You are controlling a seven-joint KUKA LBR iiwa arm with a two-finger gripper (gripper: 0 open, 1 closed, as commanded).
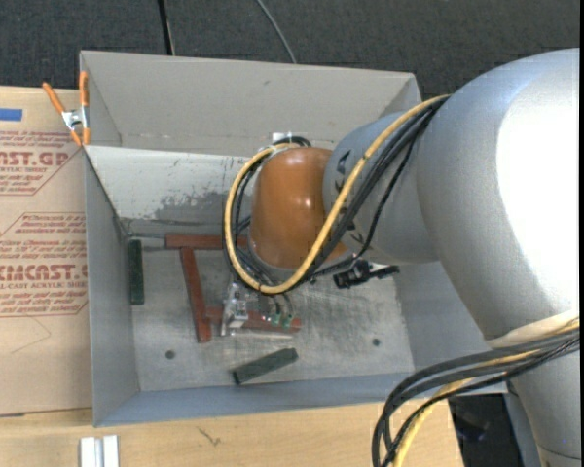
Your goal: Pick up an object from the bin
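Claw point(241, 311) low beneath arm point(487, 202)

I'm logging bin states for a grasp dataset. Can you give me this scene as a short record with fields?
bin: grey metal
tool: low over the floor's middle
nearest: brown L-piece on the view's left of the tool; reddish piece on its right
others: left green bar by the left wall; front green bar near the front wall
held: cannot tell
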